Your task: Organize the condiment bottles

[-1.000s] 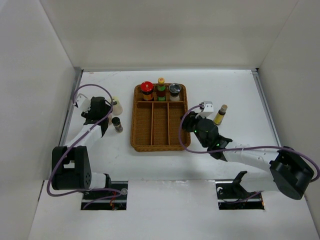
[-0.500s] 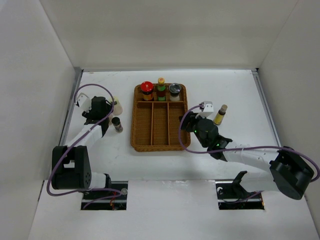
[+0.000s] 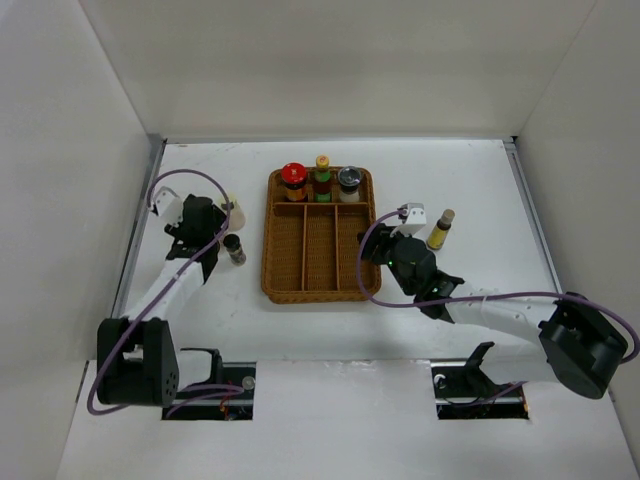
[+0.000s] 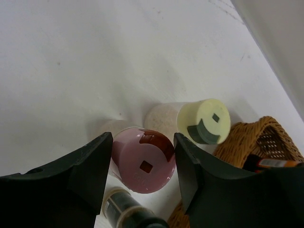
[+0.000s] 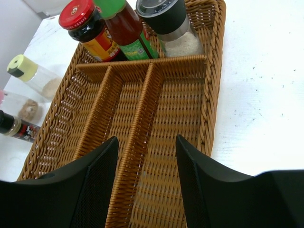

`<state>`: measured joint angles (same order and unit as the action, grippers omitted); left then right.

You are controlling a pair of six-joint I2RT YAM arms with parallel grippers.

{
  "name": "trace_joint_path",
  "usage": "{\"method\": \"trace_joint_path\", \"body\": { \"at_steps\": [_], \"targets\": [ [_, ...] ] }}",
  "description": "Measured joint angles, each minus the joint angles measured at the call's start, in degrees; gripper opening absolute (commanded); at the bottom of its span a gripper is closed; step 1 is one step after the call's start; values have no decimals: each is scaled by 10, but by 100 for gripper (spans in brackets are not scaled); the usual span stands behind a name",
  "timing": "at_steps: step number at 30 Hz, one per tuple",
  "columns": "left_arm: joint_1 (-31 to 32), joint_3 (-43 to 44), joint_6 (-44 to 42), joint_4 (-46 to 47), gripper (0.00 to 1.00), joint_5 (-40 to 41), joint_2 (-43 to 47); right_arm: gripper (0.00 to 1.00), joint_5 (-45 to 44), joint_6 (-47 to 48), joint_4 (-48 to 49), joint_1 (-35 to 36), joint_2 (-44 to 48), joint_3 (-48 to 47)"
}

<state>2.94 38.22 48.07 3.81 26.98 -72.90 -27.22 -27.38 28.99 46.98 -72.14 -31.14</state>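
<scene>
The left hand (image 4: 142, 137), closed on the pink-capped bottle (image 4: 144, 165), should move it, without pushing the pale green-capped bottle (image 4: 204, 121) just beside.

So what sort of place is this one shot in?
Probably a robot lab booth: plain white walls box in a white table, a left arm and right arm bolted at its near edge, a wicker tray and condiment bottles laid out.
</scene>
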Motion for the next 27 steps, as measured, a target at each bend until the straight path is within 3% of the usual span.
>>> {"method": "trace_joint_path", "body": {
  "at_steps": [13, 20, 27],
  "targets": [
    [57, 8, -5, -79, 30, 48, 180, 57, 0, 1, 0, 0, -2, 0],
    [190, 83, -24, -84, 30, 36, 122, 57, 0, 2, 0, 0, -2, 0],
    [244, 103, -29, -54, 30, 32, 45, 57, 0, 2, 0, 0, -2, 0]
  ]
}}
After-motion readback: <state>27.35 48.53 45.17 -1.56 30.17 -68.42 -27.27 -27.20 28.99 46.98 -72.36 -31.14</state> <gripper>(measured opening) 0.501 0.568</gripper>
